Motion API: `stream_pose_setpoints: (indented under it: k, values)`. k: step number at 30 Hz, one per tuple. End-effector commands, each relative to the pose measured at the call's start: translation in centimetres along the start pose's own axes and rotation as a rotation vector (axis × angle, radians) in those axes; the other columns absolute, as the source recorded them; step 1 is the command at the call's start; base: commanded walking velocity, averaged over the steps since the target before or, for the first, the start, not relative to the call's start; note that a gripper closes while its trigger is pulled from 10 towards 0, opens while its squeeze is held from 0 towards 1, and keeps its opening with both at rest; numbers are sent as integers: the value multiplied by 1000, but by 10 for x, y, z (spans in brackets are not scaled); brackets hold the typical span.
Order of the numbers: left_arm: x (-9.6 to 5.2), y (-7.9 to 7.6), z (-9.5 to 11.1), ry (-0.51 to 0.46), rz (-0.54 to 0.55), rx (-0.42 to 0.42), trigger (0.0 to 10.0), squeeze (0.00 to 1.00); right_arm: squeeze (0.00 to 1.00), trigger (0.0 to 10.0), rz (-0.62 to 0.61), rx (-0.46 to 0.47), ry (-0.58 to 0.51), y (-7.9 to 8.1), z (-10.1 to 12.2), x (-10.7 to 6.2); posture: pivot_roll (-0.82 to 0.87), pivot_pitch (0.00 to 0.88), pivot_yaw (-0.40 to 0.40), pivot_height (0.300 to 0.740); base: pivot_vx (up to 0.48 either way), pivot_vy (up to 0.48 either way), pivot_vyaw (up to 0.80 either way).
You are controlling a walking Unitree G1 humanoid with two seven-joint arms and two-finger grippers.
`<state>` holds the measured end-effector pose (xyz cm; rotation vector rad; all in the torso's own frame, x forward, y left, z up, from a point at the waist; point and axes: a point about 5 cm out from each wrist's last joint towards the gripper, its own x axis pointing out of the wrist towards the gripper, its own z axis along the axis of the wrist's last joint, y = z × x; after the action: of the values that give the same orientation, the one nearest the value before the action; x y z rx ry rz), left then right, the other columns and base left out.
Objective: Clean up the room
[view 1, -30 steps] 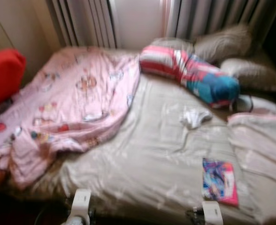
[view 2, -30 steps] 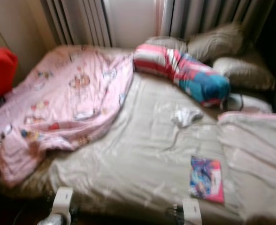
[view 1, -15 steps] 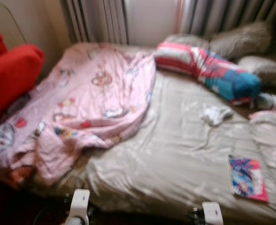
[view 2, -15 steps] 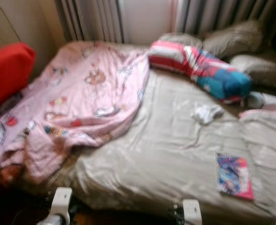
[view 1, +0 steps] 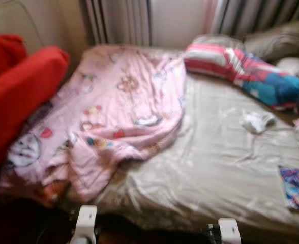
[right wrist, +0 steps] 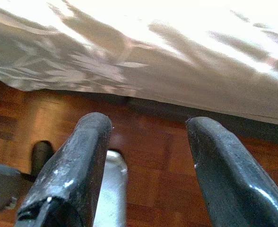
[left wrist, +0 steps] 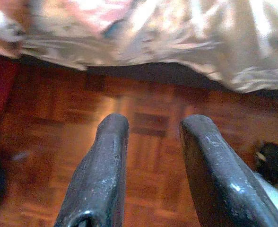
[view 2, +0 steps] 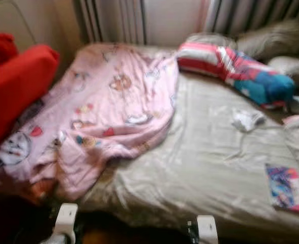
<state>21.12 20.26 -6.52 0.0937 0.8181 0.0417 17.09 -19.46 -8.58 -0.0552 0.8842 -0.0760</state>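
A bed with a beige sheet (view 1: 215, 168) lies before me. A crumpled pink cartoon-print blanket (view 1: 109, 117) covers its left half and droops over the near corner. A striped pink, white and blue bolster (view 1: 246, 71) lies near the head. A small white cloth (view 1: 256, 122) sits on the sheet, and a colourful book (view 1: 296, 187) rests near the right edge. My left gripper (left wrist: 153, 125) hangs open over the wooden floor by the bed's edge. My right gripper (right wrist: 148, 125) is open too, low beside the bed's side.
A red cushioned seat (view 1: 17, 91) stands at the left of the bed. Grey pillows (view 1: 276, 43) lie at the head under curtains (view 1: 124, 20). Wood parquet floor (left wrist: 143, 118) runs along the bed's near side.
The camera has swung to the left: the bed and its things have slid right in the picture and the red seat fills more of the left. Both arms have moved with the camera.
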Motion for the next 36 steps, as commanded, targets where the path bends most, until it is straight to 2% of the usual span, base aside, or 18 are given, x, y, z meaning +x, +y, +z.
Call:
stream_pose_setpoints:
  k: [1, 24, 25, 30, 36]
  values:
    - [-1, -4, -6, 24, -10, 7, 10000, 0, 0, 10000, -14, -4, 32, -6, -9, -2, -52, 81, 47, 737, 0, 454, 0]
    - [-1, -4, -6, 24, -10, 7, 10000, 0, 0, 10000, -14, -4, 32, -6, -9, -2, -52, 81, 47, 737, 0, 454, 0]
    - [-1, -3, -6, 25, -9, 7, 10000, 0, 0, 10000, -19, 5, 20, -5, -5, -1, -52, 39, 53, 737, 0, 480, 0]
    - [-1, -2, -5, 23, -8, 6, 10000, 0, 0, 10000, -25, 22, -1, -3, 2, 1, -52, 36, 53, 737, 0, 445, 0]
    - [0, -3, -3, 16, -9, 9, 10000, 0, 0, 10000, -39, 44, -15, -3, 6, 2, -50, 40, 51, 737, 0, 0, 0]
